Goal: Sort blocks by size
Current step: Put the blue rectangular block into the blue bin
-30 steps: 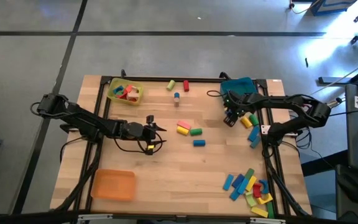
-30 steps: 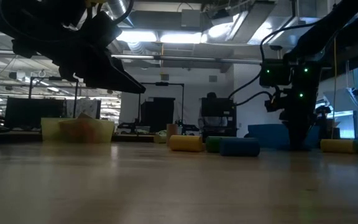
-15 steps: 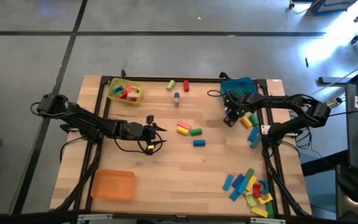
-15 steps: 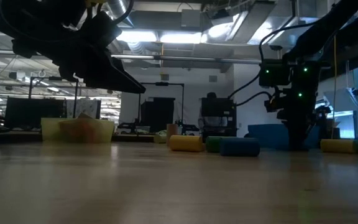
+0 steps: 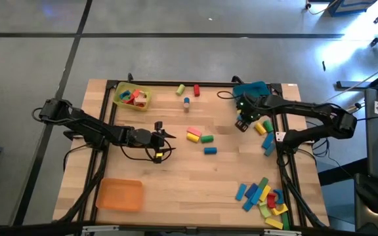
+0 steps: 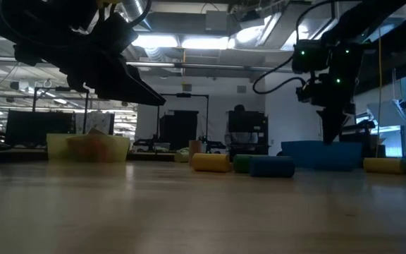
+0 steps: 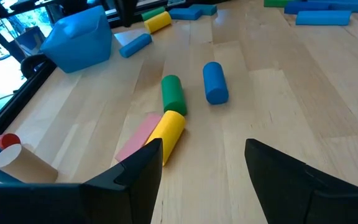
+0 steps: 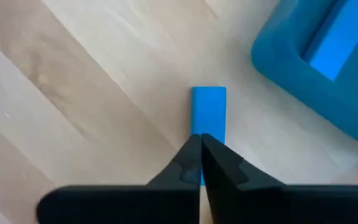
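"What is under the table?"

"A grey floor with dark lines across it. The table is light wood."

"And far behind it?"

"A big room with long bright lights on the ceiling, pipes up high, and dark screens on desks."

Right gripper, at the table's two o'clock, points down with fingers pressed together. Left gripper, near centre toward nine o'clock, lies level, fingers apart.
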